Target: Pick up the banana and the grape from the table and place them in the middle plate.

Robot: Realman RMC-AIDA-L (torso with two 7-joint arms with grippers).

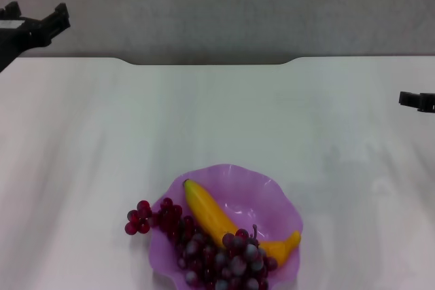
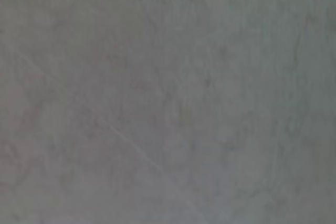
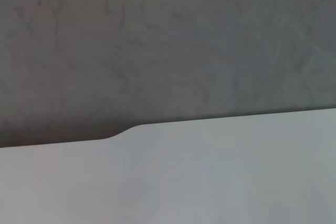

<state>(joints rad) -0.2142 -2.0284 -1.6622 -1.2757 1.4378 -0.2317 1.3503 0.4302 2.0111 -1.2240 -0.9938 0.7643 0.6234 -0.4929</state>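
The purple scalloped plate (image 1: 262,195) sits at the near middle of the white table (image 1: 217,120). The yellow banana (image 1: 214,216) lies across the plate, stem end toward the right. The dark red-purple grape bunch (image 1: 211,249) lies over the plate's near left rim, with a few grapes (image 1: 136,218) hanging out onto the table. My left gripper (image 1: 37,22) is raised at the far left, away from the plate, with its fingers apart and empty. My right gripper (image 1: 416,100) shows only at the right edge, well away from the plate.
The table's notched far edge (image 1: 211,63) meets a grey wall (image 1: 224,5). The right wrist view shows the same table edge (image 3: 126,132) and wall; the left wrist view shows only grey wall (image 2: 168,98).
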